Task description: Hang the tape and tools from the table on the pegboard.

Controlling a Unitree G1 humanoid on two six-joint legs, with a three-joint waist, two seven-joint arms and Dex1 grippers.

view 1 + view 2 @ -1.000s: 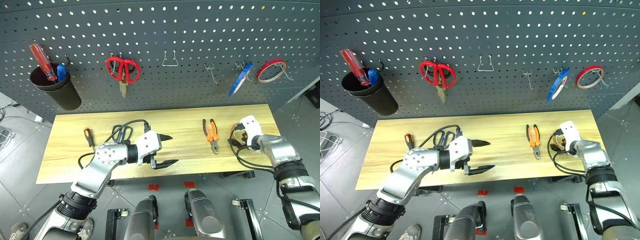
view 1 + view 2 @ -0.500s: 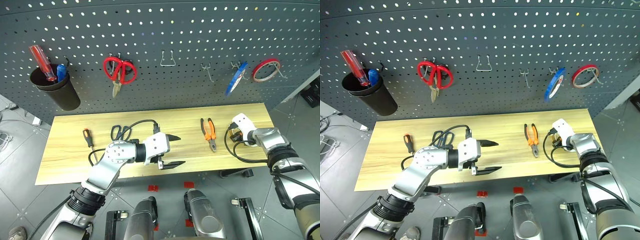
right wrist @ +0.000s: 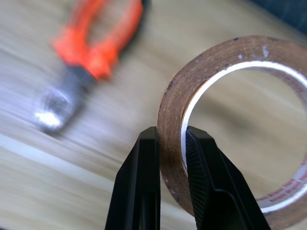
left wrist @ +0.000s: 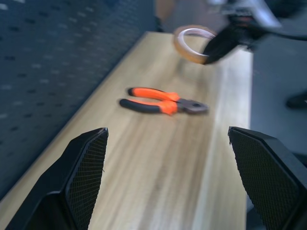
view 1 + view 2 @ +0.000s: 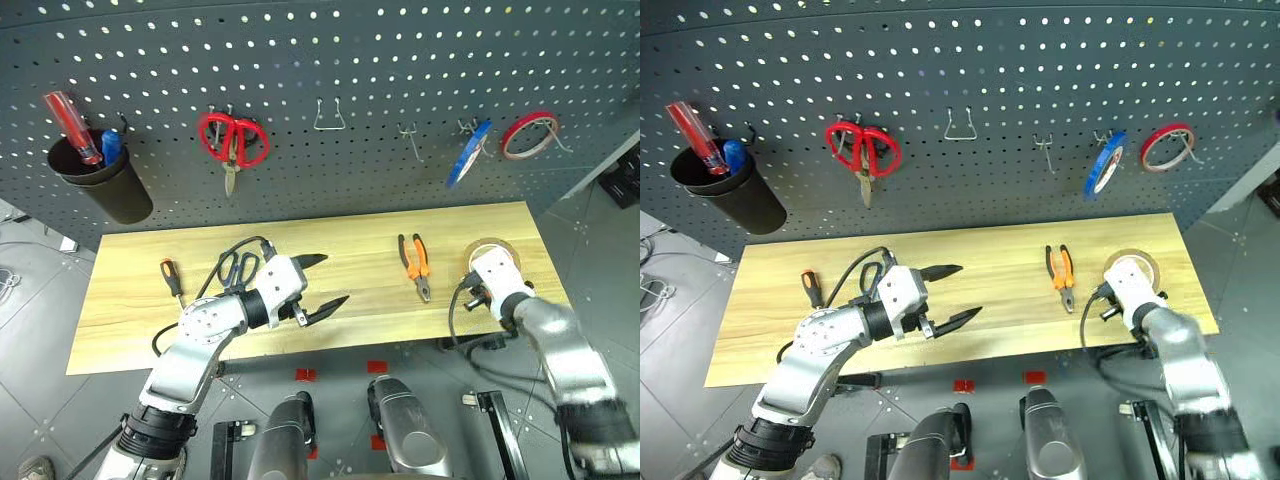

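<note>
The yellowish-tan tape (image 3: 240, 48) is pinched by its rim between the fingers of my right gripper (image 3: 170, 139), which is shut on it. It is held tilted just above the right end of the table (image 5: 370, 305). From the head view the tape (image 5: 487, 246) shows just beyond my right gripper (image 5: 488, 258). The orange-handled pliers (image 5: 417, 265) lie left of it. My left gripper (image 5: 333, 280) hovers open over the table's middle. Behind it lie the dark-handled scissors (image 5: 238, 266) and the small screwdriver (image 5: 172, 277). The pegboard (image 5: 350, 60) rises behind the table.
On the pegboard hang a black cup (image 5: 100, 185) holding a red screwdriver, red scissors (image 5: 232, 140), a blue roll (image 5: 465, 155) and a red roll (image 5: 528, 135). Two bare hooks (image 5: 330, 115) (image 5: 408, 135) sit between the scissors and the blue roll.
My right gripper has shut on the tape and drawn it up. My left gripper has shifted a little to the left, still open.
</note>
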